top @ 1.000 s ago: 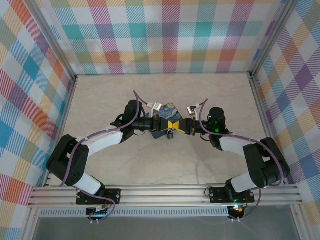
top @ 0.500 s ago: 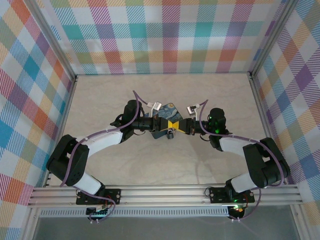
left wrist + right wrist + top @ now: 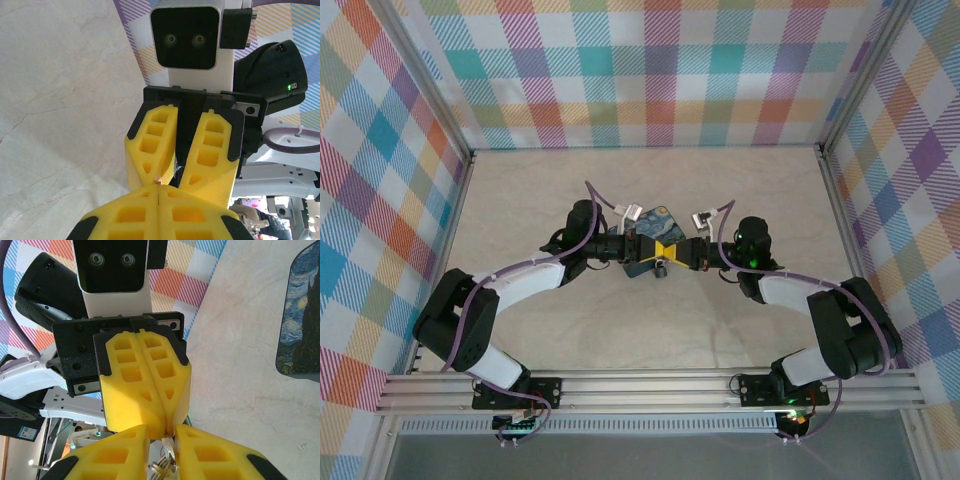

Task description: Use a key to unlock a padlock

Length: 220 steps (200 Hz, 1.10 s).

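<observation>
Key (image 3: 167, 459) sits in the narrow gap at the tips of right gripper (image 3: 161, 434) (pinched or loose, cannot tell); left gripper (image 3: 158, 187) is pressed together, meeting it tip to tip, near painted tin (image 3: 302, 315).

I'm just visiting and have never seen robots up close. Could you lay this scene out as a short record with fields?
setting: pale marbled table, plaid walls
left gripper: shut, tip to tip with the right one
right gripper: fingers slightly parted; cannot tell whether it grips
silvery metal pieces: in the right gripper's gap, too small to identify
padlock: tiny, just on the near side of the meeting fingertips
painted tin: blue and yellow, on the table by the grippers
</observation>
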{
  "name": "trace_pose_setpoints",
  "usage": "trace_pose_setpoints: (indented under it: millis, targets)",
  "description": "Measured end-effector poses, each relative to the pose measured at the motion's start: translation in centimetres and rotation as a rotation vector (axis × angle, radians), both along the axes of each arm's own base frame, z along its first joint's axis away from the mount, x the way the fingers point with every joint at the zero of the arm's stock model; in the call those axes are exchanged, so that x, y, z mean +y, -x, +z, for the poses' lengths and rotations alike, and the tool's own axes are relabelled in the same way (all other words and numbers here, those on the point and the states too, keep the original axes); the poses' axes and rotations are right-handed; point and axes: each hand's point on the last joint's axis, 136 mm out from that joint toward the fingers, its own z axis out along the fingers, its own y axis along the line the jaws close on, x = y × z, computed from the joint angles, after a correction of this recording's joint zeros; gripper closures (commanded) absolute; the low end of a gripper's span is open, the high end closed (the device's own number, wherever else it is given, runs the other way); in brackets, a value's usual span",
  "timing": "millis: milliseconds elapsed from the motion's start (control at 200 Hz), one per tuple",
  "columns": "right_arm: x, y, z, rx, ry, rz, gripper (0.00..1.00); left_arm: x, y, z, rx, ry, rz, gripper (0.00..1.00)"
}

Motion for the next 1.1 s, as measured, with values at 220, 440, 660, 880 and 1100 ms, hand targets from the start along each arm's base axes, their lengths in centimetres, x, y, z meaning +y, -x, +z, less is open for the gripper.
trace_pose_setpoints:
  millis: [220, 440, 660, 880, 1100]
  targets:
    - [0.0, 0.1, -0.1, -0.011, 0.007, 0.002, 0.86, 0.1, 0.1, -0.2, 0.004, -0.001, -0.001, 1.0]
    - [0.0, 0.2, -0.2, -0.017, 0.012, 0.003, 0.94, 0.2, 0.1, -0.1, 0.005, 0.004, -0.009, 1.0]
    - [0.0, 0.3, -0.2, -0.029, 0.013, 0.005, 1.0, 0.2, 0.1, 0.0, 0.006, 0.006, -0.013, 1.0]
    - [0.0, 0.4, -0.4, -0.046, 0.029, 0.0, 1.0, 0.3, 0.1, -0.5, 0.014, -0.006, -0.012, 0.76]
    - [-0.2, 0.6, -0.8, -0.079, 0.081, -0.036, 1.0, 0.9, -0.2, -1.9, 0.026, -0.072, 0.011, 0.62]
